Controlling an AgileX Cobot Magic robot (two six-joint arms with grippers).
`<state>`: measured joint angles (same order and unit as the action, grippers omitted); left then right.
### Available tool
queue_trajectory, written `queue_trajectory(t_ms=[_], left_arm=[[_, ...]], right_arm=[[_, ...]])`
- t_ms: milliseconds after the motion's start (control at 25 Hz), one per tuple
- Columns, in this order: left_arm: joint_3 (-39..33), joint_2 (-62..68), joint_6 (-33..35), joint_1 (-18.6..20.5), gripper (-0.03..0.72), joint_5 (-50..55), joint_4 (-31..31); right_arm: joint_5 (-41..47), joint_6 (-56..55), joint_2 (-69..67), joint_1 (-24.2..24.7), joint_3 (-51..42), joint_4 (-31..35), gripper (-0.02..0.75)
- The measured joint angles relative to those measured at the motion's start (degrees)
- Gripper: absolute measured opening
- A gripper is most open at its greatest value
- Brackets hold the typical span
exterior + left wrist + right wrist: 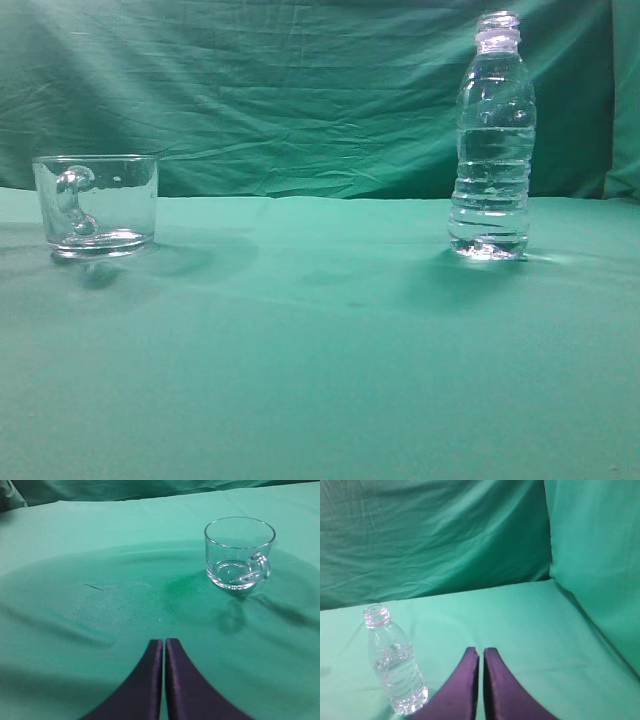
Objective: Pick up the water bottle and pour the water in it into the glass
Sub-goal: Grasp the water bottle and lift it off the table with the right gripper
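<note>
Two items sat on the bench (330,380), well apart: bottle (491,140) upright on the right, glass (97,204) on the left, handle facing the ext. cam. Bottle looked a little over half full of water (490,190), cap off, threaded neck open, so prob. fairly heavy for its size and quick to spill if tilted early. Thin ribbed plastic walls would likely flex w/ a hard squeeze and push water up the neck; a moderate grip seemed wiser. Best hold, I'd judge, was the ringed lower-mid body, where ribs give some bite; the smooth shoulder looked more slippery. Glass was stiff, thick-based, empty, breakable if knocked; its wide mouth made an easy target. Left claw (164,641) was pinched together, holding nothing, hovering short of the glass (239,552). Right claw (481,651) was likewise pinched together and empty, w/ the bottle (395,665) down to its left, not touching; it would need to spread before any grasp. Bench wore a green cloth, soft and wrinkled in places, so the bottle's footing was prob. a bit unsteady. Green drape (250,90) hung behind and on the right side; plenty of free space btw. the two items.
</note>
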<state>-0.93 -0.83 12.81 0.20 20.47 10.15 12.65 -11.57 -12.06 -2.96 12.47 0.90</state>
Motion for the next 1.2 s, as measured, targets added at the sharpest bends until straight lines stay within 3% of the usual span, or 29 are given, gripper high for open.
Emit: queue_trajectory(t_ms=[160, 360, 560, 680, 720, 760, 840, 1080, 1160, 1200], left_arm=[[0.0, 0.0, 0.0, 0.0, 0.000, 0.0, 0.0], [0.0, 0.0, 0.0, 0.0, 0.000, 0.0, 0.0], [0.0, 0.0, 0.0, 0.0, 0.000, 0.0, 0.0], [0.0, 0.0, 0.0, 0.0, 0.000, 0.0, 0.0], [0.0, 0.0, 0.0, 0.0, 0.000, 0.0, 0.0], [0.0, 0.0, 0.0, 0.0, 0.000, 0.0, 0.0], [0.0, 0.0, 0.0, 0.0, 0.000, 0.0, 0.0], [0.0, 0.0, 0.0, 0.0, 0.000, 0.0, 0.0], [0.0, 0.0, 0.0, 0.0, 0.000, 0.0, 0.0], [0.0, 0.0, 0.0, 0.0, 0.000, 0.0, 0.0]], right_arm=[[1.8, -0.1, -6.4, -1.7, 4.1, 1.1, 0.000], [-2.2, -0.1, -13.3, -10.1, 4.5, 2.0, 0.000], [-9.5, 3.9, -23.9, -18.0, 4.5, 2.0, 0.000], [-16.3, 7.5, -31.1, -19.9, 4.5, 2.1, 0.000], [-18.9, 8.0, -33.6, -20.1, 4.5, 2.1, 0.050], [-21.4, 8.2, -36.1, -20.2, 4.5, 2.2, 0.050], [-25.7, 8.6, -40.5, -20.2, 4.6, 2.2, 0.155], [-36.2, 8.9, -52.8, -20.2, 4.8, 2.2, 0.603], [-38.3, 8.8, -56.0, -20.2, 4.8, 2.2, 0.661], [-39.5, 8.6, -57.6, -20.2, 4.8, 2.2, 0.645]])
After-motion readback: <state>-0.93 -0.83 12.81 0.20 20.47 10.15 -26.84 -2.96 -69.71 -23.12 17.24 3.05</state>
